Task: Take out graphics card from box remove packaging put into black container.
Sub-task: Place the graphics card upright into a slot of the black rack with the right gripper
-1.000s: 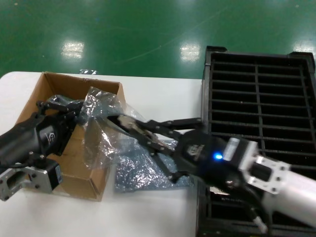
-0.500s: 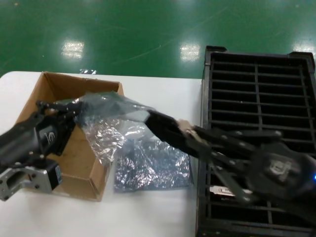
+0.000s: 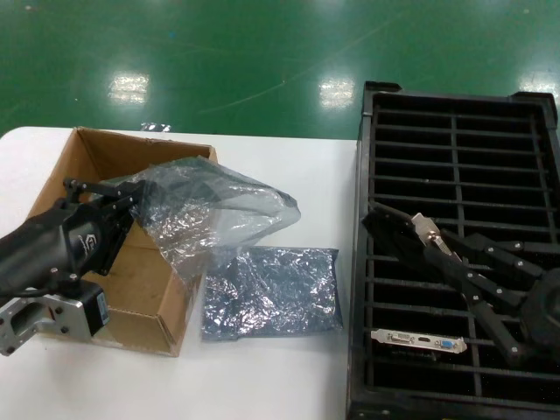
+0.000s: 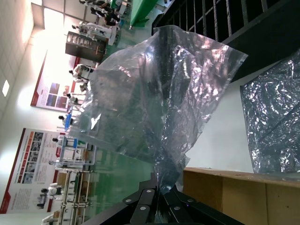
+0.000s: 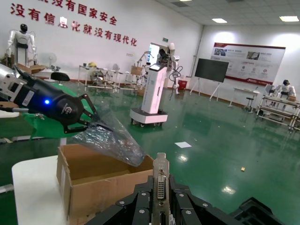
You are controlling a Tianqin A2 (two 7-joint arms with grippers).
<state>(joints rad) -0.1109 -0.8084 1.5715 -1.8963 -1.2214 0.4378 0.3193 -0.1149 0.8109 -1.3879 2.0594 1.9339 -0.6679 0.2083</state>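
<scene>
**Carrying the bared card over the slotted tray**

Holding the graphics card (image 3: 426, 234) between its fingers, the right pincer (image 3: 411, 236) hovered over the middle of the black container (image 3: 455, 114) on the right of the worktop (image 3: 271, 376). The right wrist view showed the card (image 5: 160, 187) clamped edge-up with its silver bracket and white port outward, a pose that would suit dropping it into one of the narrow slots. Another card (image 3: 418, 340) sat in a near slot of the container.

On the left, the left pincer (image 3: 131, 194) pinched the packaging (image 3: 210, 206), now empty, by one edge and held it up over the box (image 3: 122, 157); holding it clear probably let the card come free. The left wrist view showed the crumpled packaging (image 4: 159, 98) rising from those pressed-together fingers. A second silver bag (image 3: 271, 290) lay flat on the worktop between box and container.

Red Chinese characters ran along the far wall in the right wrist view; I could not read the posters. The logo on the pincer body was too small to read.
</scene>
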